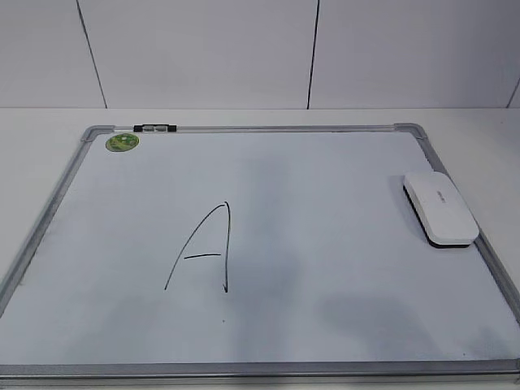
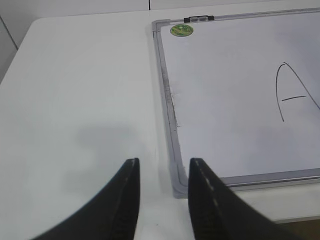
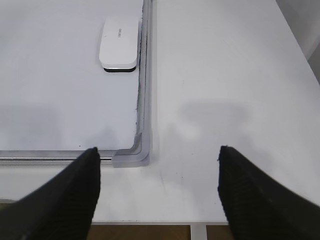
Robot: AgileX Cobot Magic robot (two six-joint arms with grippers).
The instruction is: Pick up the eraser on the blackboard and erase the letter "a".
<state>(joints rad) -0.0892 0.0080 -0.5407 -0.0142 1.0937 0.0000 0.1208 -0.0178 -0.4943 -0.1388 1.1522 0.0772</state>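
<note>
Nearest the exterior camera runs the front rail of one whiteboard [image 1: 268, 370], a white board in a grey frame lying flat on the white counter [image 1: 32, 138]. One letter is drawn on it, a tall capital "A" [image 1: 203, 248] in thin black marker, left of the board's middle; no small letter "a" can be made out in any view, only a tiny dark speck below the capital. One eraser [image 1: 439, 207] lies on the board at its right side, just beside the right frame rail and nearer the far end; it is white on top with a thin black base and faint grey lettering, and nothing touches it. One round green sticker [image 1: 122, 142] sits at the far left corner of the board, and one small black and silver clip [image 1: 154, 127] is fixed on the far rail just right of that corner. Neither arm shows in the exterior view. In the left wrist view the left gripper [image 2: 162, 175] hangs above the board's near left corner, its two jaws a narrow gap apart and holding nothing. In the right wrist view the right gripper [image 3: 159, 165] hangs above the near right corner, its two jaws spread wide and empty, with the eraser well ahead of them along the right rail.
</note>
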